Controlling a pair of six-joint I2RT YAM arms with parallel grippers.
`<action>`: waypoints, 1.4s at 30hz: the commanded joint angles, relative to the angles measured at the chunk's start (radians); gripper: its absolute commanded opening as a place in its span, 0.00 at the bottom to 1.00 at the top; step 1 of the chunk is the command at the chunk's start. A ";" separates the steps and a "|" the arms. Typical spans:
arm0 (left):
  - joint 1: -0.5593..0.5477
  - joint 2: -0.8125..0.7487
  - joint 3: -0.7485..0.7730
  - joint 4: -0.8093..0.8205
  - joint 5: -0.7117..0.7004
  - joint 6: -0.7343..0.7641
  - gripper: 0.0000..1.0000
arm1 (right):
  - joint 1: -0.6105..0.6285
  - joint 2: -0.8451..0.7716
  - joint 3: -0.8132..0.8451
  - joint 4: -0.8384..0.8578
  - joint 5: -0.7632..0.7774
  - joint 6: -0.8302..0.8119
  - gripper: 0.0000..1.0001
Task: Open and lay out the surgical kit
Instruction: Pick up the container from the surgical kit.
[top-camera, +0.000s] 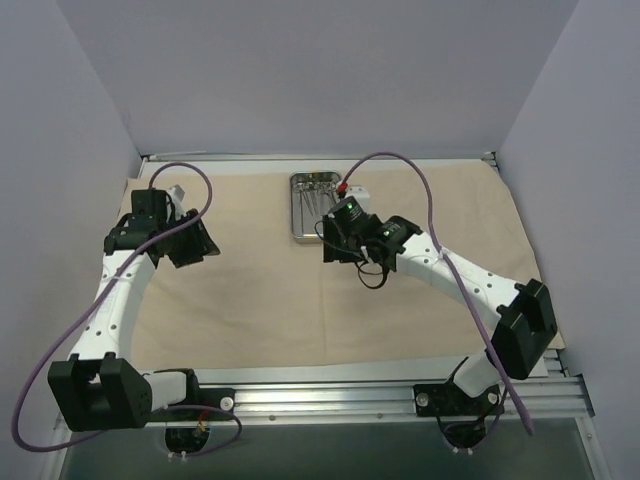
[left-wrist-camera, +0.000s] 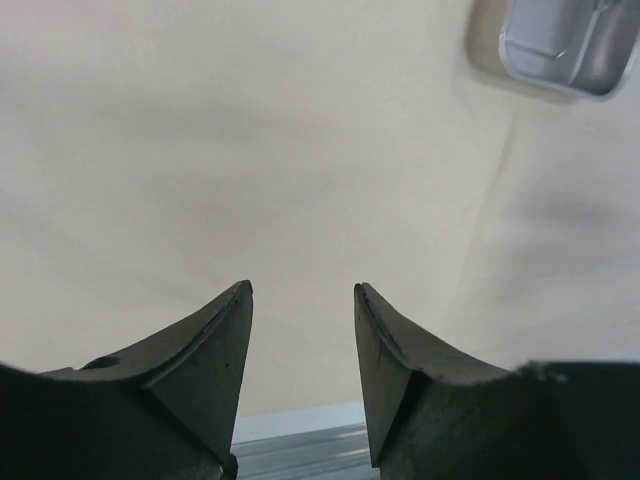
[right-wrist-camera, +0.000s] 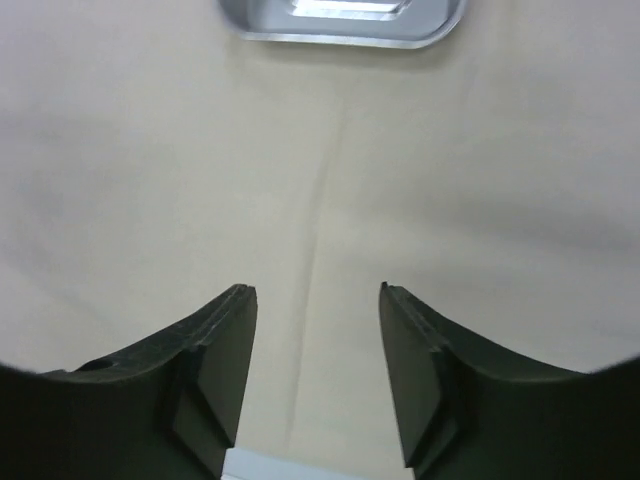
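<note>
Kit cloth (top-camera: 300, 300) is spread flat and wide. Tray (top-camera: 303, 214) sits on it at far centre with thin silver instruments (top-camera: 315, 195) lying inside; can't tell which is which. Left gripper (left-wrist-camera: 300, 290) is over the far-left part of the cloth, well apart from the tray, fingers parted, nothing between them. Right gripper (right-wrist-camera: 317, 290) is just beside the tray's near-right corner, over bare cloth, fingers also parted and empty. In both wrist views the fingertips are apart from the tray.
</note>
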 joint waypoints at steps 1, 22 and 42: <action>-0.001 -0.039 0.031 0.062 0.000 0.054 0.57 | -0.110 0.079 0.062 -0.050 -0.014 -0.075 0.55; -0.018 -0.105 -0.023 0.202 0.314 0.031 0.94 | -0.467 0.740 0.760 -0.148 -0.267 -0.294 0.72; -0.036 -0.046 0.066 0.058 0.130 0.146 0.94 | -0.452 0.726 0.713 -0.007 -0.279 -0.291 0.62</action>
